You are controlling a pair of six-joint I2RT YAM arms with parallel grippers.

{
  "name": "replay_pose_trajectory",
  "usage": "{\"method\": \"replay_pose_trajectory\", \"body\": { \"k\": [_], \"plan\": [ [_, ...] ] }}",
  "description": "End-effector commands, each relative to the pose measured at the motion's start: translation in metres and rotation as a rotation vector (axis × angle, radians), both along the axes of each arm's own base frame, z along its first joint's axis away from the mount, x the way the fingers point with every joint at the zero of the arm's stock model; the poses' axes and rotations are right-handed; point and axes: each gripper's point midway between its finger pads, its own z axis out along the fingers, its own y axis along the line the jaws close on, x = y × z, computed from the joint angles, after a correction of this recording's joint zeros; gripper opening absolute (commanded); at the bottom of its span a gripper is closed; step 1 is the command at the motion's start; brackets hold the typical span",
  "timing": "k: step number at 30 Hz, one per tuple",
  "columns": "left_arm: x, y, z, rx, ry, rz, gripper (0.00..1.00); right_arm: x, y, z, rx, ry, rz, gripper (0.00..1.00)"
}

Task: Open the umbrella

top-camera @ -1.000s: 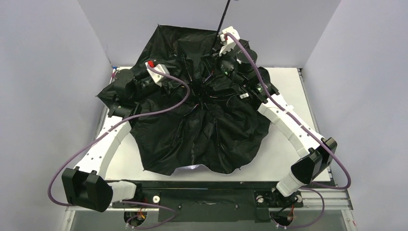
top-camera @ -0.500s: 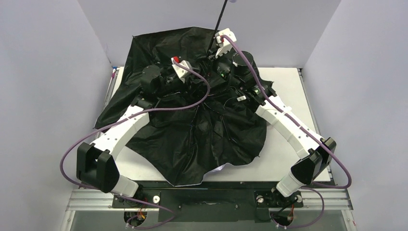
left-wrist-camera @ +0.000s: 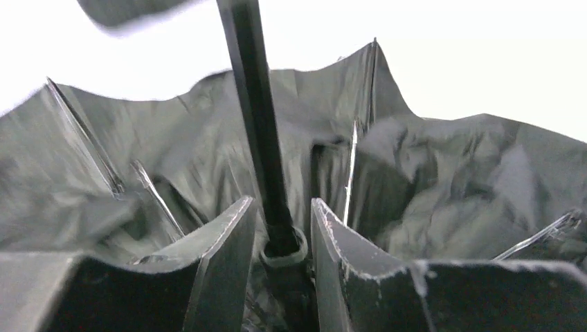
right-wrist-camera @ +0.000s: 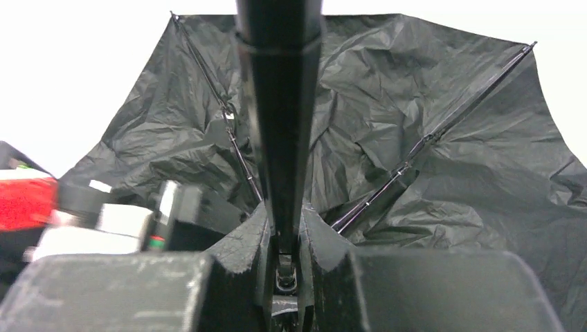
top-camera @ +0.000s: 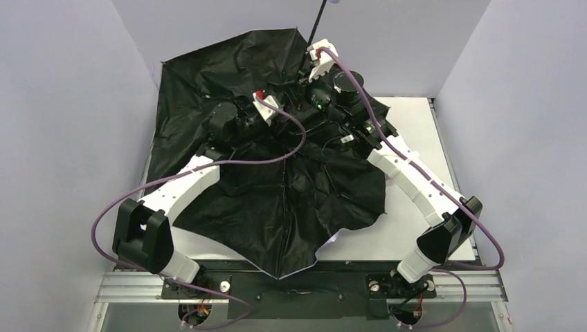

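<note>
The umbrella lies with its black lining (top-camera: 277, 207) upward, its canopy spread over most of the table. Its thin black shaft (top-camera: 317, 28) slants up toward the back wall. My right gripper (top-camera: 305, 73) is shut on the shaft; in the right wrist view the shaft (right-wrist-camera: 279, 104) runs between the closed fingers of that gripper (right-wrist-camera: 282, 218). My left gripper (top-camera: 287, 97) sits lower, just in front of it. In the left wrist view my left gripper (left-wrist-camera: 282, 214) has its fingers tight on either side of the runner collar (left-wrist-camera: 282, 252) where the shaft (left-wrist-camera: 256, 104) enters it. Ribs (right-wrist-camera: 429, 138) fan out over the lining.
The white table (top-camera: 408, 228) shows only at the right, front right and front left. Grey walls stand close on the left, back and right. The canopy's front tip (top-camera: 280, 275) overhangs the table's near edge; its left edge (top-camera: 163, 104) nears the left wall.
My left gripper has moved down and right toward the right gripper. The canopy has spread wider to the back left and forward. The right gripper has barely moved.
</note>
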Motion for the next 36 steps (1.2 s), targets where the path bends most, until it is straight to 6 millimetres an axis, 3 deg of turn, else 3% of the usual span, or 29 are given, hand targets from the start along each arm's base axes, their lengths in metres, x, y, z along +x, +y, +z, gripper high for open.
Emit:
{"method": "replay_pose_trajectory", "body": {
  "k": [1, 7, 12, 16, 21, 25, 27, 33, 36],
  "plan": [
    [0.022, 0.043, -0.083, 0.126, 0.118, 0.133, 0.32, -0.03, -0.015, 0.119, 0.229, -0.213, 0.074, 0.0],
    [0.022, 0.053, -0.124, 0.193, 0.204, 0.162, 0.32, -0.036, -0.023, 0.148, 0.295, -0.262, 0.116, 0.0],
    [0.023, 0.058, -0.131, 0.197, 0.221, 0.183, 0.33, -0.035, -0.026, 0.15, 0.293, -0.273, 0.122, 0.0],
    [0.019, 0.052, -0.098, 0.152, 0.157, 0.153, 0.34, -0.03, -0.023, 0.128, 0.246, -0.242, 0.116, 0.0],
    [0.005, 0.037, -0.026, 0.07, 0.037, 0.097, 0.38, -0.026, -0.017, 0.098, 0.178, -0.206, 0.124, 0.0],
    [-0.007, 0.023, 0.011, 0.042, -0.025, 0.077, 0.41, -0.023, -0.01, 0.073, 0.141, -0.163, 0.134, 0.0],
    [-0.012, 0.015, 0.018, 0.041, -0.039, 0.064, 0.41, -0.022, -0.007, 0.06, 0.126, -0.143, 0.138, 0.0],
    [-0.015, 0.008, 0.038, 0.023, -0.057, 0.066, 0.39, -0.025, -0.002, 0.051, 0.105, -0.129, 0.148, 0.0],
    [-0.007, 0.01, 0.026, 0.061, -0.036, 0.085, 0.33, -0.027, -0.002, 0.053, 0.111, -0.13, 0.147, 0.0]
  ]
}}
